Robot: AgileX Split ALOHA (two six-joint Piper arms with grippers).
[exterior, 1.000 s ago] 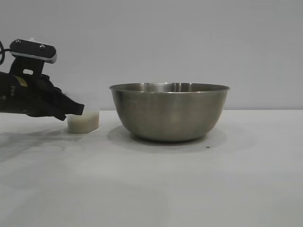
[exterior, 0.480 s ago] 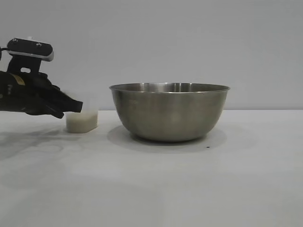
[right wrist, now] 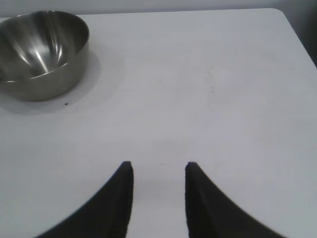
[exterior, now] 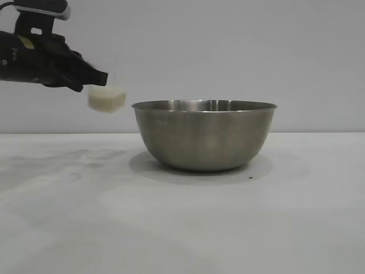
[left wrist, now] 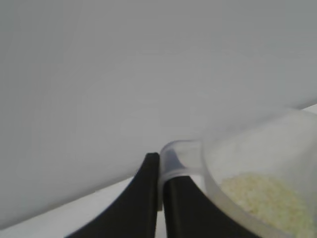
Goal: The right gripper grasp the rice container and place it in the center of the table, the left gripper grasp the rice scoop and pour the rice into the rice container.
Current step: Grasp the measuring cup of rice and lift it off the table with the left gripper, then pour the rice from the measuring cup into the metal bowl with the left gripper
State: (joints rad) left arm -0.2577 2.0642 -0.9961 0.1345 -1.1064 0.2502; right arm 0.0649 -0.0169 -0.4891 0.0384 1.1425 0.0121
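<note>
Exterior view: the left end effector [exterior: 98, 76] is pinched shut on the handle of the rice scoop [exterior: 106, 99], which has been raised off the tabletop [exterior: 182, 217] to just above rim level, left of the rice container [exterior: 204, 135]. Rice [left wrist: 265, 196] is retained inside. Transfer toward pouring is judged next. The right end effector [right wrist: 157, 171] is parked, spread, empty.
</note>
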